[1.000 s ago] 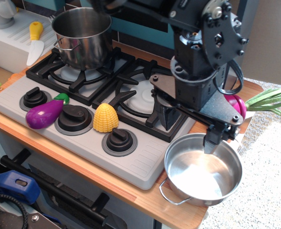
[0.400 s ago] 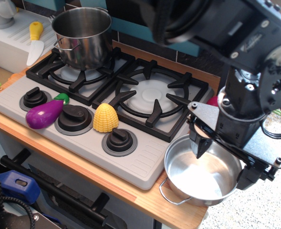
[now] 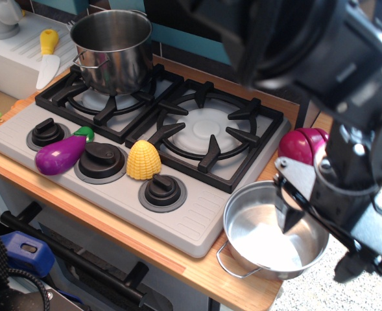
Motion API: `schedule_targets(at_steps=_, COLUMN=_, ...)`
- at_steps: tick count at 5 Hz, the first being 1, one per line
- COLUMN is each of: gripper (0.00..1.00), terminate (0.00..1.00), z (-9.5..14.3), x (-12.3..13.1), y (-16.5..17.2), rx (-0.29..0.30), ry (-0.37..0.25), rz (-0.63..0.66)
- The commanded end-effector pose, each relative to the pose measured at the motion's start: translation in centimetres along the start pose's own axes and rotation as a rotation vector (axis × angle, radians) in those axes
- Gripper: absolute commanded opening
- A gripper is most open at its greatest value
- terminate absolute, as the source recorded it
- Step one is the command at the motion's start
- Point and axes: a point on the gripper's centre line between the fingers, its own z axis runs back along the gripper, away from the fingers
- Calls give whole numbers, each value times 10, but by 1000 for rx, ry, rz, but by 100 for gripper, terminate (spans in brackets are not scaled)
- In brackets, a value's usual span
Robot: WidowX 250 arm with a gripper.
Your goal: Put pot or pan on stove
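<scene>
The wide, shallow steel pan [image 3: 268, 233] sits on the wooden counter edge, just right of the stove's front right corner, with a wire loop handle toward the front. The stove [image 3: 197, 220] has a light grey body, two black grates and black knobs; its right burner [image 3: 207, 126] is bare. My gripper [image 3: 317, 245] is open and hangs over the pan's right side. One fingertip [image 3: 286, 219] points down inside the pan and the other [image 3: 346, 271] is outside its right rim. The pan rests on the counter and nothing grips it.
A taller steel pot [image 3: 113, 48] stands on the left burner. A purple eggplant [image 3: 59, 155] and a yellow corn [image 3: 143, 160] lie among the knobs. A magenta vegetable [image 3: 304, 144] lies behind the pan. A yellow-handled knife [image 3: 48, 55] lies at the back left.
My arm has swung from over the right burner to the right and down, so the gripper now straddles the pan's right rim. The pan has not moved.
</scene>
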Motion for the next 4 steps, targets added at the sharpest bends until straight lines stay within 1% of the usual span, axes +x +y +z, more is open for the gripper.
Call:
schedule_targets(at_steps=1, gripper=100, terminate=0, z=-9, x=1, y=-1, rx=-17, ry=-60, rz=-28)
schedule_targets(at_steps=2, gripper=100, terminate=0, z=-19, x=-2, y=4, rx=-39, ry=-85, rz=-38)
schedule_targets(at_steps=3, gripper=100, terminate=0, z=-28, x=-5, y=6, rx=-32, ry=-105, rz=-29)
schedule_targets(at_steps=4, gripper=100, terminate=0, z=-36, x=-8, y=9, rx=-5, ry=-95, rz=-11)
